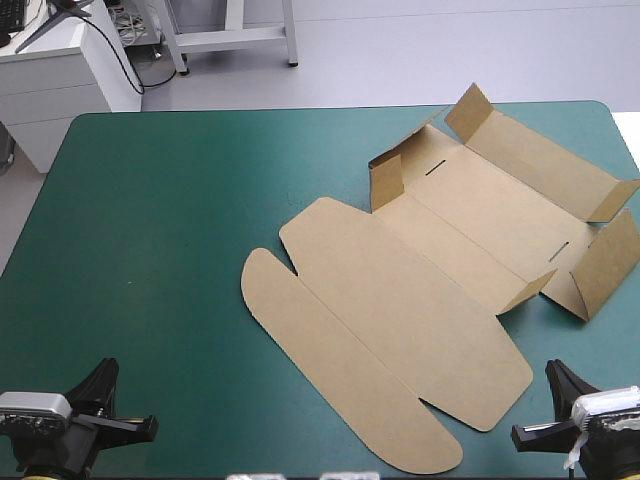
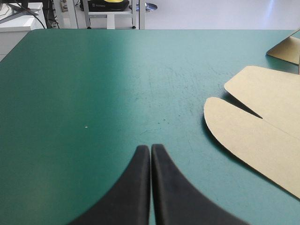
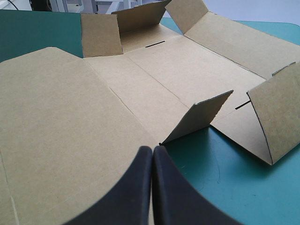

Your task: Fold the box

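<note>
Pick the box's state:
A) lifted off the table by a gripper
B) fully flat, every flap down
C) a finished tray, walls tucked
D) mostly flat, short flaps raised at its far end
D: the box lies on the table with its long panels flat, while short flaps stand up at its far end.

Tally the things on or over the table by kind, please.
box, brown, mostly flat: 1
Grippers, black, both shut and empty: 2 (left gripper, right gripper)
Total: 3
</note>
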Controlling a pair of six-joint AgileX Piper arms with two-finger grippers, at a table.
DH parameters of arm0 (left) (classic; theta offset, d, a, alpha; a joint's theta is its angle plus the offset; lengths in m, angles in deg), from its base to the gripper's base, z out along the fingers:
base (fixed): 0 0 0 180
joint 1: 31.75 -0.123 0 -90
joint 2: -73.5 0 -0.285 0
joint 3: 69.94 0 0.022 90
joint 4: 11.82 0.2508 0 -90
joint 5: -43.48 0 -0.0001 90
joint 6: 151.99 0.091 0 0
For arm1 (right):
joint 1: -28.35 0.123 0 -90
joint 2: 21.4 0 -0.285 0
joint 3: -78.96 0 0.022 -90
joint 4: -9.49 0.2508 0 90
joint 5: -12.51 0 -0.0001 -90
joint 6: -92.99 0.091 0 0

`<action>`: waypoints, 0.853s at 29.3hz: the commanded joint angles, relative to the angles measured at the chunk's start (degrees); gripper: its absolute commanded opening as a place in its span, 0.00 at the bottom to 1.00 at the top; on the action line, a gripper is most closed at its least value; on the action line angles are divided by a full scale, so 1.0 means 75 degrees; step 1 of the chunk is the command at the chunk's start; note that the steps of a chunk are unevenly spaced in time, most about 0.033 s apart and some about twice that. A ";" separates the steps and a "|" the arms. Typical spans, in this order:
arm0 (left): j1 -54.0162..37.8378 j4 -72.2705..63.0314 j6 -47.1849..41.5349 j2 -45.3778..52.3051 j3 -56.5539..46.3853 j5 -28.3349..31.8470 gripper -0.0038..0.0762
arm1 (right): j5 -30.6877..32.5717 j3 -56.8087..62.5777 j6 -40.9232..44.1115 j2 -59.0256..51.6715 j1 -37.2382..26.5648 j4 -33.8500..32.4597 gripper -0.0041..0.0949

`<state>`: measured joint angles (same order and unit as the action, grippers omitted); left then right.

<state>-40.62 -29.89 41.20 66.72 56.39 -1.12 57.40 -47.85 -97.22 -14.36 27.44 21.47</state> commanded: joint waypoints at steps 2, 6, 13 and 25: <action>0.0052 -0.0195 -0.0004 0.0042 0.0152 0.0564 0.04 | -0.0598 -0.0186 -0.0024 -0.0166 0.0016 0.0015 0.02; 0.0052 -0.0195 -0.0004 0.0042 0.0152 0.0564 0.04 | -0.0598 -0.0186 -0.0024 -0.0166 0.0016 0.0015 0.02; 0.0052 -0.0195 -0.0004 0.0042 0.0152 0.0564 0.04 | -0.0598 -0.0186 -0.0024 -0.0166 0.0016 0.0015 0.02; 0.0052 -0.0195 -0.0004 0.0042 0.0152 0.0564 0.04 | -0.0598 -0.0186 -0.0024 -0.0166 0.0016 0.0029 0.39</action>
<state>-40.62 -29.89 41.20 66.72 56.39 -1.12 57.40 -47.85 -97.22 -14.36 27.44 21.47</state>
